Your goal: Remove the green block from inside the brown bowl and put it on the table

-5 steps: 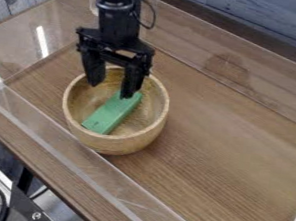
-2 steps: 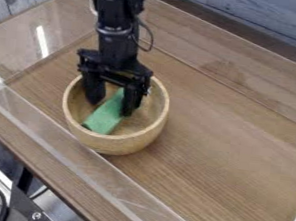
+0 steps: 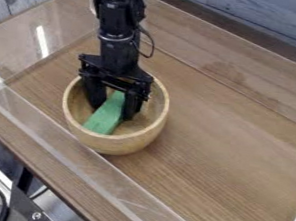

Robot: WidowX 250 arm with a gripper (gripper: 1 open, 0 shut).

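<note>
The green block [image 3: 106,116] lies tilted inside the brown bowl [image 3: 113,139], its upper end leaning toward the bowl's far wall. My gripper [image 3: 114,98] has come down into the bowl and stands open, with one black finger on each side of the block's upper end. The fingers [image 3: 91,89] do not visibly press on the block. The block's top end is partly hidden behind the gripper. The bowl sits on the table [image 3: 229,132] at the left of centre.
Low clear acrylic walls [image 3: 65,158] run along the table's front and left edges, close to the bowl. Bare wood-grain surface spreads to the right and behind the bowl.
The gripper has dropped from above the bowl's rim down into the bowl, now straddling the block. Its jaws stayed open. Bowl and block have not moved.
</note>
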